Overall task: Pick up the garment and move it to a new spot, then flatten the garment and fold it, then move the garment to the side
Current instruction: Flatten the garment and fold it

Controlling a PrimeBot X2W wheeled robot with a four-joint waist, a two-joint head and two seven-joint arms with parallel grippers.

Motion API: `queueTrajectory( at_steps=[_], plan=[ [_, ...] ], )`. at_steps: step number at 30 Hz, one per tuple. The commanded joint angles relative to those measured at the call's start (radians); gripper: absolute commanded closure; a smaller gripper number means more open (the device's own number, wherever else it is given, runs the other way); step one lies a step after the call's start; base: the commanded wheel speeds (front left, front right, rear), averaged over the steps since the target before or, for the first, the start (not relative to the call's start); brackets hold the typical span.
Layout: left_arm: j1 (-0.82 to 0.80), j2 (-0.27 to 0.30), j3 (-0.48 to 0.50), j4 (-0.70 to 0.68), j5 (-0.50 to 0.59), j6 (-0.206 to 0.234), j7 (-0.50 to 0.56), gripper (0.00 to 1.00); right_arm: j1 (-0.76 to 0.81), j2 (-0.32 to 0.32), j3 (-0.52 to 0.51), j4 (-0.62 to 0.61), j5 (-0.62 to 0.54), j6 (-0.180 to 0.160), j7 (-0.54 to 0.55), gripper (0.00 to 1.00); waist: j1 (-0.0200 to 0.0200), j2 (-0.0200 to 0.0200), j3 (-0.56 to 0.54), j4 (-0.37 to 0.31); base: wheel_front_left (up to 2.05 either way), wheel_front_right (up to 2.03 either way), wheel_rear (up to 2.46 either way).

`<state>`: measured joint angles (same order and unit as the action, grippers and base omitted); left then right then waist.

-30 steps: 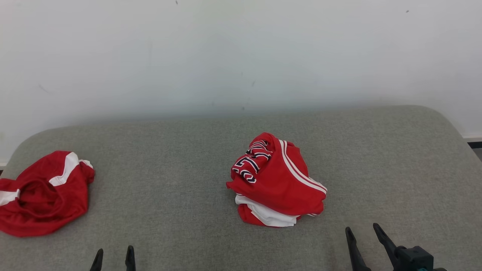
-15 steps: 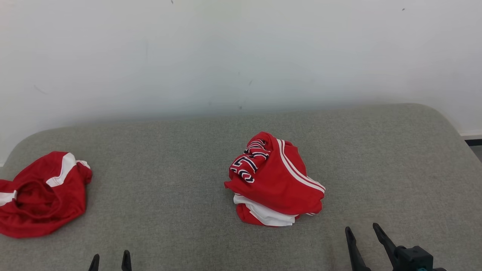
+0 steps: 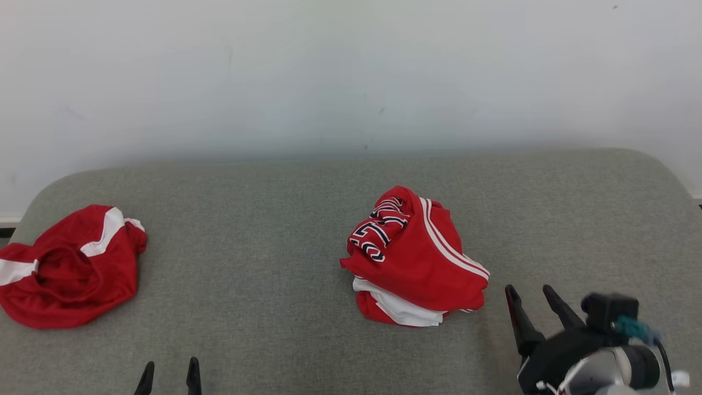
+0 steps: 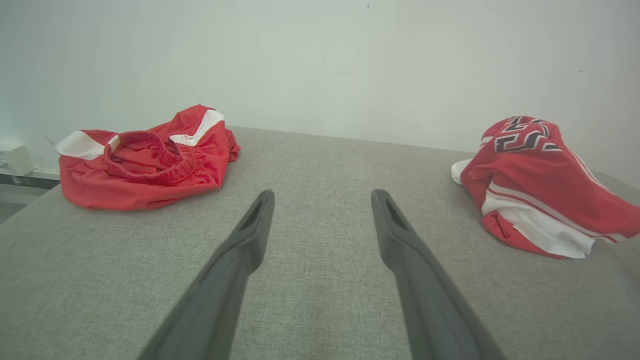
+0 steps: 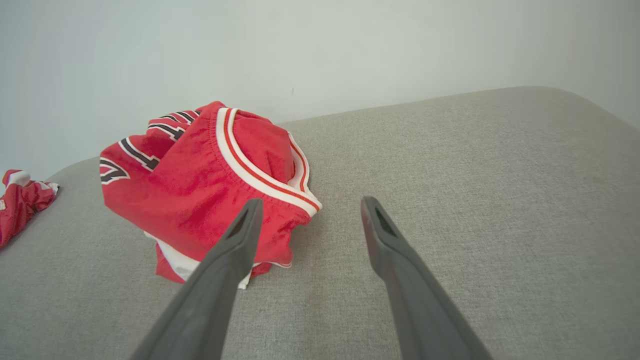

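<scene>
A crumpled red garment (image 3: 422,258) with white stripes and dark lettering lies in a heap at the middle of the grey padded surface (image 3: 263,219). My right gripper (image 3: 529,291) is open just right of the heap and a little nearer than it, with nothing between its fingers. In the right wrist view the garment (image 5: 200,185) sits left of the open right gripper (image 5: 311,202), its hem behind the left finger. My left gripper (image 3: 170,365) is open at the near edge, empty. The left wrist view shows the left gripper (image 4: 322,195) over bare fabric, with the garment (image 4: 540,185) far to its right.
A second red garment (image 3: 71,269) with white bands lies bunched at the surface's left end, also seen from the left wrist (image 4: 145,160). A pale wall (image 3: 351,71) rises behind the surface. The rounded right end (image 3: 658,181) is bare.
The head camera has shifted slightly. My right gripper has moved forward toward the garment, and more of its wrist shows. The left gripper and both garments stay put.
</scene>
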<state>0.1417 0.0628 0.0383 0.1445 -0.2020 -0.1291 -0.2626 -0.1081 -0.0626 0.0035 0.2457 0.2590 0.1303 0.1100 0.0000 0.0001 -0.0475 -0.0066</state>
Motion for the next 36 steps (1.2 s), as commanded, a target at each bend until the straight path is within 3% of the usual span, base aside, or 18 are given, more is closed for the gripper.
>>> queueTrajectory(
  at_steps=[1, 5, 9, 25, 26, 27, 28, 29, 30, 36],
  plan=[
    [-0.013, -0.001, -0.002, -0.003, 0.011, -0.001, -0.003, 0.00, -0.026, -0.002, -0.009, 0.013, 0.003, 0.001, 0.028, 0.00, 0.0000, -0.0001, 0.012, 0.014, 0.00, 0.00, 0.00],
    [-0.025, 0.000, -0.016, -0.004, 0.003, -0.001, -0.003, 0.00, -0.100, 0.004, -0.041, 0.088, 0.023, 0.001, 0.155, 0.00, 0.0000, -0.0001, 0.033, 0.041, 0.00, 0.00, 0.00],
    [-0.033, 0.006, -0.027, 0.001, -0.003, -0.001, -0.003, 0.00, -0.146, 0.008, -0.060, 0.162, 0.031, 0.001, 0.202, 0.00, 0.0000, -0.0001, 0.057, 0.072, 0.00, 0.00, 0.00],
    [-0.063, 0.007, -0.048, 0.007, -0.007, -0.002, -0.003, 0.00, -0.255, 0.013, -0.013, 0.347, 0.141, 0.001, 0.183, 0.00, 0.0000, -0.0001, 0.098, 0.138, 0.00, 0.00, 0.00],
    [-0.062, 0.007, -0.049, 0.009, -0.008, -0.002, -0.003, 0.00, -0.260, 0.013, -0.007, 0.356, 0.152, 0.001, 0.181, 0.08, 0.0000, -0.0001, 0.098, 0.140, 0.00, 0.00, 0.00],
    [-0.062, 0.006, -0.050, 0.010, -0.008, -0.002, -0.003, 0.00, -0.264, 0.013, 0.001, 0.365, 0.159, 0.001, 0.179, 0.27, 0.0000, -0.0001, 0.097, 0.141, 0.00, 0.00, 0.00],
    [-0.062, 0.006, -0.050, 0.011, -0.008, -0.002, -0.003, 0.00, -0.268, 0.013, 0.012, 0.368, 0.165, 0.001, 0.172, 0.65, 0.0000, -0.0001, 0.094, 0.143, 0.00, 0.00, 0.00],
    [-0.062, 0.006, -0.050, 0.011, -0.008, -0.002, -0.003, 0.00, -0.268, 0.013, 0.012, 0.368, 0.165, 0.001, 0.172, 0.65, 0.0000, -0.0001, 0.094, 0.143, 0.00, 0.00, 0.00],
    [-0.059, 0.006, -0.050, 0.012, -0.008, -0.002, -0.003, 0.00, -0.274, 0.013, 0.021, 0.369, 0.172, 0.001, 0.158, 1.00, 0.0000, -0.0001, 0.092, 0.143, 0.00, 0.00, 0.00],
    [-0.034, 0.005, -0.043, 0.011, -0.009, -0.002, -0.003, 0.00, -0.295, 0.013, 0.101, 0.311, 0.162, 0.001, 0.088, 1.00, 0.0000, -0.0001, 0.062, 0.139, 0.00, 0.00, 0.00]
  ],
)
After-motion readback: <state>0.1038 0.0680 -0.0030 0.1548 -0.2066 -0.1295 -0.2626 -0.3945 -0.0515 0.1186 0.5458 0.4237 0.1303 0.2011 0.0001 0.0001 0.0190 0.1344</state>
